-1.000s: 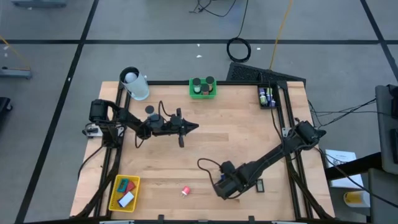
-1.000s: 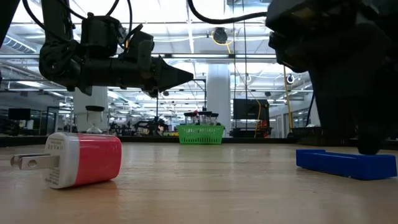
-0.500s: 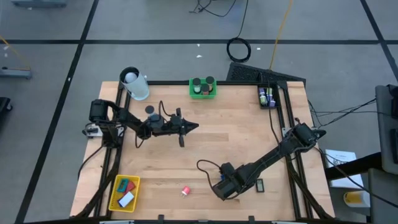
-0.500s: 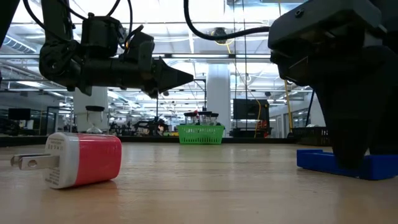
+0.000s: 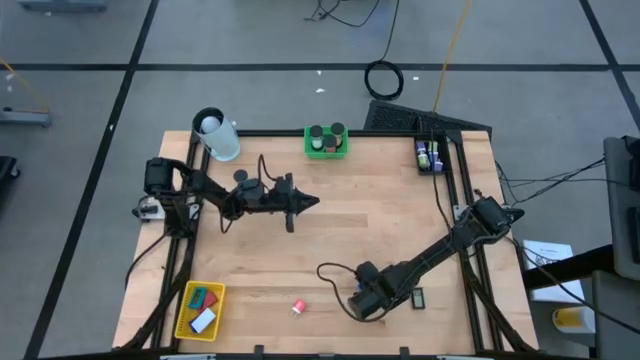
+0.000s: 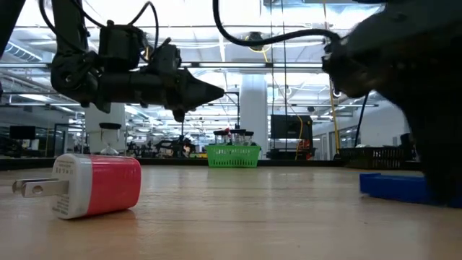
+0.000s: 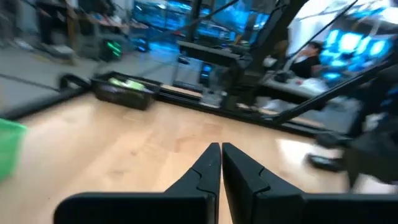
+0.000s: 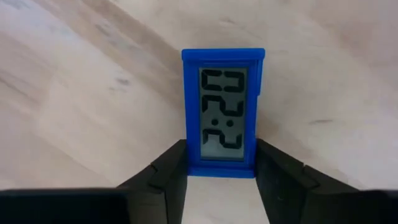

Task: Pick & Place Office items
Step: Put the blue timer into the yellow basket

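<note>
A blue digital clock (image 8: 224, 106) lies flat on the wooden table (image 5: 390, 220) near its front edge, and also shows in the low view (image 6: 393, 186). My right gripper (image 8: 221, 149) comes down on it from above (image 5: 358, 303) and is shut on it. My left gripper (image 5: 312, 204) hovers level above the table's left middle, shut and holding nothing (image 7: 221, 152). A red-and-white plug adapter (image 5: 298, 307) lies on its side near the front edge (image 6: 94, 184). My right gripper pinches the clock's two long sides (image 8: 186, 155) between its two fingers (image 8: 165, 177), near the end below the display's digits. The fingers point steeply down and lie across the clock. The clock rests flat on the table, face up.
A yellow basket (image 5: 200, 308) at the front left holds red, teal and white pieces. A green basket (image 5: 326, 141) with black cylinders stands at the far edge, a white cylinder (image 5: 218, 135) at the far left, a black tray (image 5: 430, 155) at the far right.
My right gripper has sunk onto the blue clock and shut on its sides, and the clock has slid a little toward the table's right edge. My left gripper has rolled slightly about its own axis while staying in place.
</note>
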Motion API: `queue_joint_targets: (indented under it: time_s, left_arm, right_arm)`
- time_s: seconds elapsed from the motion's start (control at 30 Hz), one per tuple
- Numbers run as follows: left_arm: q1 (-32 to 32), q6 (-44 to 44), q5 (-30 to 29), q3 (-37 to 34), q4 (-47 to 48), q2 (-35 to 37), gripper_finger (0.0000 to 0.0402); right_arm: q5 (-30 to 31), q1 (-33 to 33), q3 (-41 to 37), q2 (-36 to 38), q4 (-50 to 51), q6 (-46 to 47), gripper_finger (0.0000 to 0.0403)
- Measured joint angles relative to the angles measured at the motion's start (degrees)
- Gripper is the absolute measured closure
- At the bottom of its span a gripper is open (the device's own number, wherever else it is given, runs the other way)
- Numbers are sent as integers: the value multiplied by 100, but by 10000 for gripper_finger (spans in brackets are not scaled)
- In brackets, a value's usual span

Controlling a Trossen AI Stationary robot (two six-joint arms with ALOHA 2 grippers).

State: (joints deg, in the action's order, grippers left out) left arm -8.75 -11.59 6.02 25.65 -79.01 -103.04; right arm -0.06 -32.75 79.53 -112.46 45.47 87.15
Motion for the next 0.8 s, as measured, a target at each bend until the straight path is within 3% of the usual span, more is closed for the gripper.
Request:
queue_joint_targets:
  time_s: [0.17, 0.3, 0.5, 0.67, 0.8]
  left_arm:
    - [-461, -1304, 1009, 0, 58, 0, 388]
    - [-675, -1945, 1373, 0, 47, 0, 353]
    - [-539, -2487, 1360, 0, -37, 0, 249]
    - [-422, -3784, 1349, 0, 478, -2, 167]
    - [-247, -4268, 1060, 154, 1034, -2, 135]
  right_arm:
    - [465, 181, -4, 436, 928, -712, 241]
    - [1231, 567, -127, 761, 1350, -1512, 249]
    - [2398, 1409, -864, 1192, 200, -3133, 249]
    - [2558, 1925, -1170, 1255, -943, -5318, 242]
    - [2553, 2165, -1168, 1267, -1604, -6749, 247]
